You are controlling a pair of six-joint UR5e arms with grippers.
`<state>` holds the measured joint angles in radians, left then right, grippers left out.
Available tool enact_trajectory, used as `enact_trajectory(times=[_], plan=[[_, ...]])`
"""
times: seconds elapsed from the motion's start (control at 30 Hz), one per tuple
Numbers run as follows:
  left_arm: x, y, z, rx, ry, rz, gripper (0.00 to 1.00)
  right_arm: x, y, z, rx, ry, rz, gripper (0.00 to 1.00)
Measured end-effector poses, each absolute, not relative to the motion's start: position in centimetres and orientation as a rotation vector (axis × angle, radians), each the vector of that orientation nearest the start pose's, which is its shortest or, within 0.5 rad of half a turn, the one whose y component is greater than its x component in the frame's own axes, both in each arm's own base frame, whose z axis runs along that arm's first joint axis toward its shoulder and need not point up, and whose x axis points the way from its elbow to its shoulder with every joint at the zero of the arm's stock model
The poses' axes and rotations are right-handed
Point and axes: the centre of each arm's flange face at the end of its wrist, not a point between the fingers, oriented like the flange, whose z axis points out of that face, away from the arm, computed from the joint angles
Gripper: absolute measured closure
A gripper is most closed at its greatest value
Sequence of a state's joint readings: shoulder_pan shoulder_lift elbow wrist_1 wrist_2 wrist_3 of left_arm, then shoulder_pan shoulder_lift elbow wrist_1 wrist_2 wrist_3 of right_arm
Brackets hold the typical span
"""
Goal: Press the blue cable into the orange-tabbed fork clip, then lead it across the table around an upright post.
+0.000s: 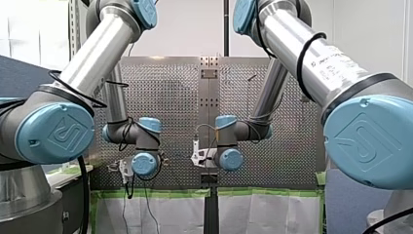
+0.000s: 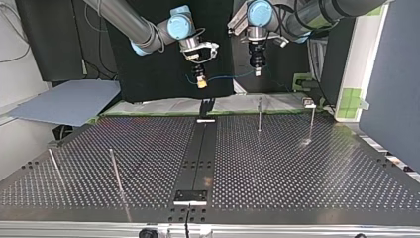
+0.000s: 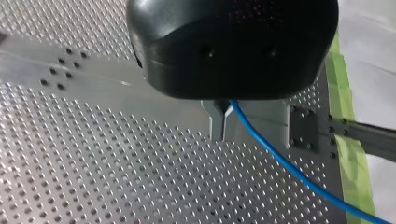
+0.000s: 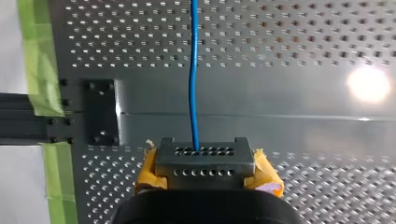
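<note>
Top view: a pale metal rail (image 2: 297,229) is bordering the near edge of the perforated table (image 2: 297,173), whose near half is lying open on both sides of a dark central strip (image 2: 200,158). At near left a left-edge post (image 2: 55,166) and a left post (image 2: 115,171) are rising from the holes. Farther back on the right, a far post (image 2: 259,115) is standing beside the strip and a right-edge post (image 2: 311,121) toward the table's right side, with bare plate between them. A dark forked fitting (image 2: 207,106) is sitting at the strip's far end, by the far edge lined with green tape (image 4: 39,60).

Above that far edge, clear of the plate, the blue cable (image 2: 228,77) is hanging in the air, its long axis running left to right with a slight sag between the grippers. My right gripper (image 2: 201,83), yellow-padded, is gripping the cable's left part, and my left gripper (image 2: 256,72), black, its right end.

In the right wrist view the fingers are pinching the cable, which is pointing straight ahead. In the left wrist view the metal fingers are pressing together on the cable as it is trailing off toward the tape.
</note>
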<state>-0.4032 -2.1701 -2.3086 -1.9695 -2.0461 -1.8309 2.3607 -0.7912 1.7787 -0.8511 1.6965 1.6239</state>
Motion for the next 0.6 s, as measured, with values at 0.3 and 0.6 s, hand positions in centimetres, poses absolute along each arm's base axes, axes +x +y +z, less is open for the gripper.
enact_trajectory(times=[0.3,0.6], plan=[[36.7,-23.7,2.2,-0.227,1.716,-0.011,0.99,51.9,-36.2,3.3,1.799,-0.911,1.587,1.00],[38.8,-21.2,2.1,-0.226,1.754,0.023,0.99,51.2,-37.9,3.4,1.802,-0.911,1.592,1.00]])
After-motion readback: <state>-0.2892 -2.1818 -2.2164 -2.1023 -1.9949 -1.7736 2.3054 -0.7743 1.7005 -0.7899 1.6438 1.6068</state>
